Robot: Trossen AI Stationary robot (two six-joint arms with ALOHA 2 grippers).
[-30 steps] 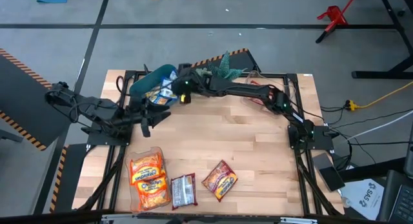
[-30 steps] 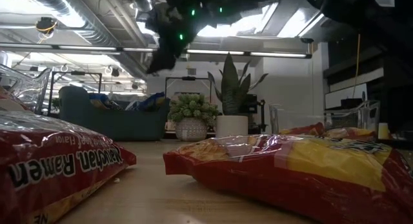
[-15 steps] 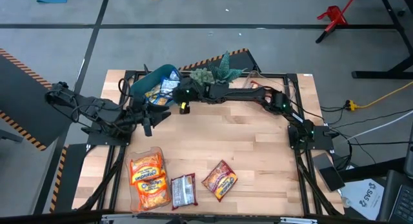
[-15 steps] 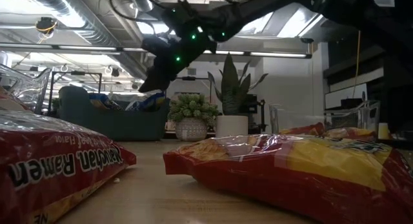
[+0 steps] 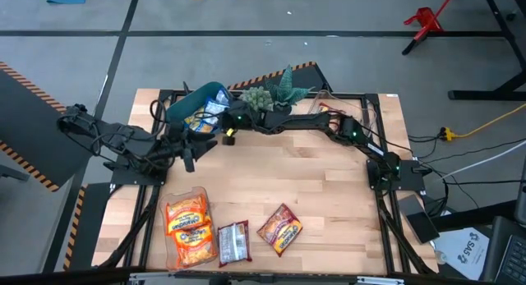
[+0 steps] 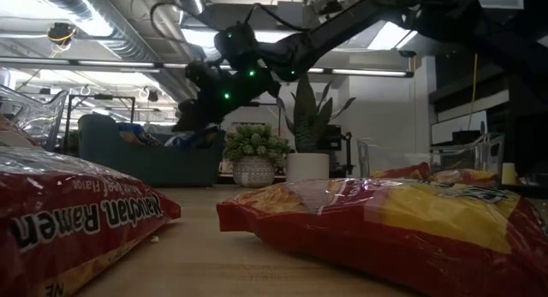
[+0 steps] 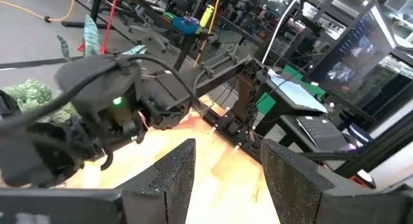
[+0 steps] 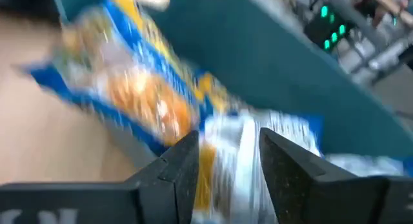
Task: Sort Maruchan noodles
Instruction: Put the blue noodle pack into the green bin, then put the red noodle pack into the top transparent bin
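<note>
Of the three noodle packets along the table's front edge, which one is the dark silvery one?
The middle packet. It is dark and silvery with red ends, while the orange packet on its left and the red-and-yellow packet on its right are brightly coloured.

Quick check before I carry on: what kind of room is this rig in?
Likely an open-plan lab or workshop: exposed ceiling ducts, hazard-striped floor tape, and a wooden worktable on a black metal frame.

Robotics lab or workshop: hazard-striped tape (image 5: 33, 78) on grey concrete floor, exposed ceiling ducts (image 6: 111, 23) (plus strip lights), monitors (image 7: 361, 50) behind.
</note>
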